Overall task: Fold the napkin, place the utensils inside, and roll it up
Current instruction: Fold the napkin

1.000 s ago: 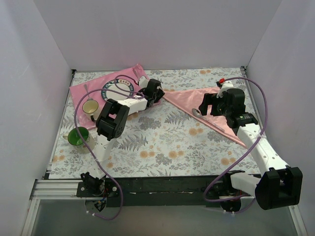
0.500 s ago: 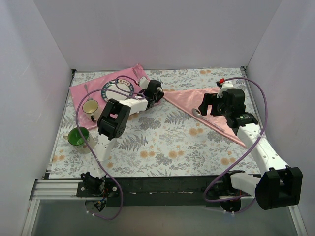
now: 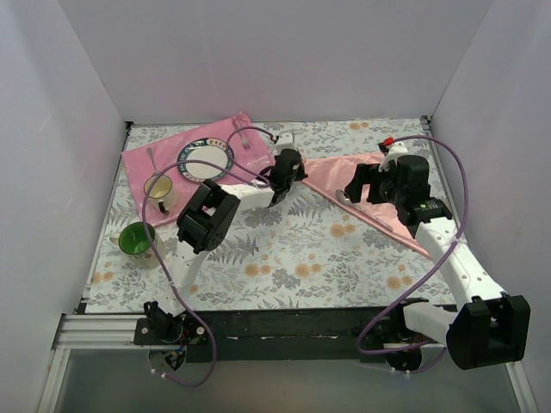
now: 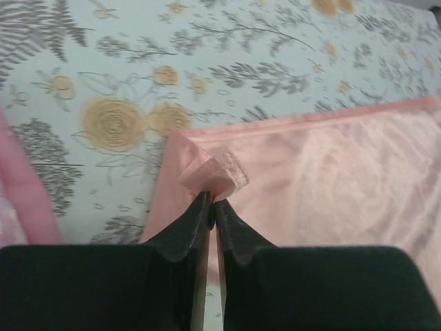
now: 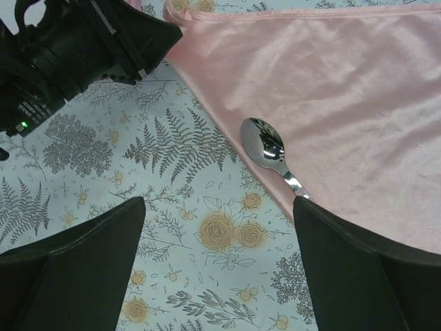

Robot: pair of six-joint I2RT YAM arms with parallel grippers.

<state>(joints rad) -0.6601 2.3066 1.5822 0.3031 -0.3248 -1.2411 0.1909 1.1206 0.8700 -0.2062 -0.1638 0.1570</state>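
Napkin: The napkin (image 4: 331, 172) lies flat on the table (image 3: 284, 249), right of the middle, in a long pointed shape. Its left corner is bunched up and lifted a little.

Left gripper: My left gripper (image 4: 212, 200) is closed tight on that bunched corner. Only a tiny bit of cloth sits between the tips.

Slip: I think the shiny cloth could slide out if I pull fast, because the bite is so small. Then the fold would flop back.

Spoon: The spoon (image 5: 265, 148) lies at the near edge of the napkin, its bowl on the cloth. Its handle lies in view on top of the cloth.

Drag: If I pull the corner across, the cloth may take the spoon with it or knock it crooked.

Right gripper: My right gripper (image 5: 219, 201) hangs over the spoon, jaws wide apart, holding nothing.

Bump: The two arms are near each other. If the left one swings right with the corner, I think it could hit the right one.

Mat: The darker pink mat (image 3: 142, 159) with the plate (image 3: 205, 159) sits at the back left, just beside the corner. A low swing could brush it.
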